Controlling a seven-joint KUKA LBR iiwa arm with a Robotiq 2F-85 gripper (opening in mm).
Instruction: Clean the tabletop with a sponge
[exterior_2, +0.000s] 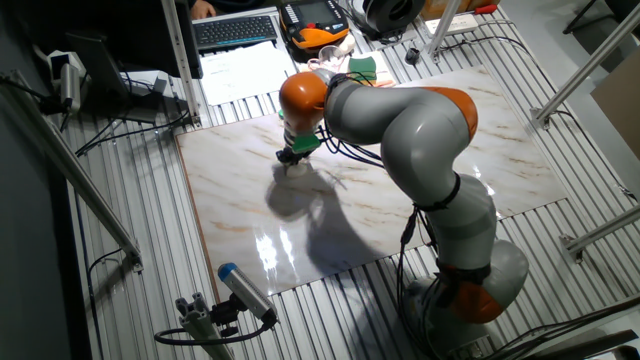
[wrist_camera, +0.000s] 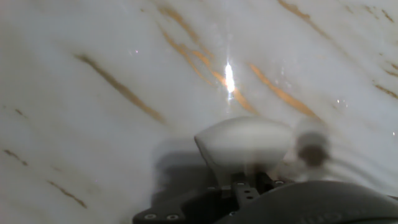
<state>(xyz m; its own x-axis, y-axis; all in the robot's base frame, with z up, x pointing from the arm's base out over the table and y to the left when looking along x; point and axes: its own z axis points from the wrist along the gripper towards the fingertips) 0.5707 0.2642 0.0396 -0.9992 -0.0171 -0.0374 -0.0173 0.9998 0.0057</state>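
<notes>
The tabletop (exterior_2: 440, 150) is a glossy white-beige marble slab with brown veins, lying on a ribbed grey metal surface. My gripper (exterior_2: 292, 157) points down over the slab's back-left part and is shut on the sponge (exterior_2: 296, 167), a small cream-white block whose underside is at the marble. In the hand view the sponge (wrist_camera: 245, 144) shows blurred just ahead of the hand, against the veined tabletop (wrist_camera: 93, 74). The fingers themselves are mostly hidden behind the sponge.
Behind the slab lie a green-and-yellow sponge (exterior_2: 362, 66), papers (exterior_2: 240, 70), a keyboard (exterior_2: 235, 30) and an orange-black device (exterior_2: 318, 25). A grey cylinder with a blue tip (exterior_2: 245, 292) sits off the slab's front-left corner. Metal frame bars stand at both sides.
</notes>
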